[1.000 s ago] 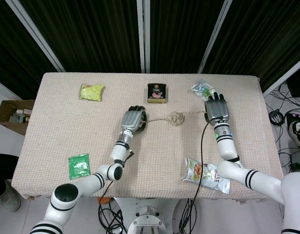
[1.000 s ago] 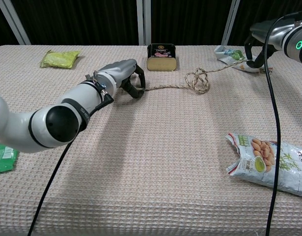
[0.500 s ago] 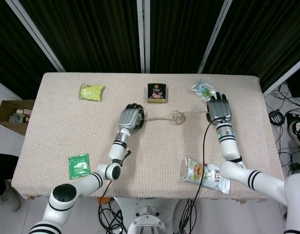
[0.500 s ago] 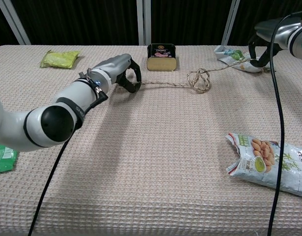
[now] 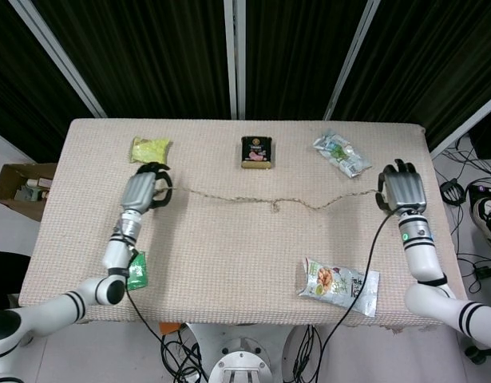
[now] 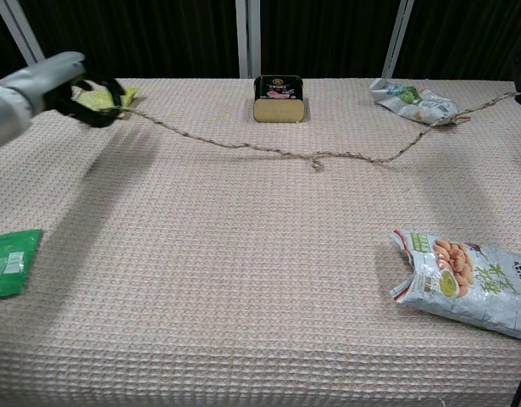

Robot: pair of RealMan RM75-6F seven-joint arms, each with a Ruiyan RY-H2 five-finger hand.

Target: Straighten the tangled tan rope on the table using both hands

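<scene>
Rope [image 5: 271, 203]: tan, now drawn out across the table in a long shallow sag, one small kink left near mid-span; half a second ago it was a knotted clump just in front of the tin, so the tangle has been pulled nearly out.

Left hand [image 5: 140, 191]: has swung far out toward the table's left edge, fingers curled round the rope's left end, just beside the yellow pouch [image 5: 150, 150].

Right hand [image 5: 401, 190]: has moved out toward the right edge; fingers curled, rope running up to them; grip itself not plainly shown, judged to be holding the right end; all but the fingertips out of the chest view.

Task standing, as a judgement: nearly done; the remaining kink and slack likely need a little more outward pull.

Table [image 5: 229, 263]: beige waffle-weave cloth; carries a dark tin [image 5: 256, 152] at the back centre, a crumpled wrapper [image 5: 341, 153] at back right, a snack bag [image 5: 338, 284] near the front right, a green sachet [image 6: 10, 263] at front left.

Room: dark panelled backdrop with pale uprights; cardboard box [image 5: 17, 185] on the floor to the left; cables beneath the front edge.
</scene>
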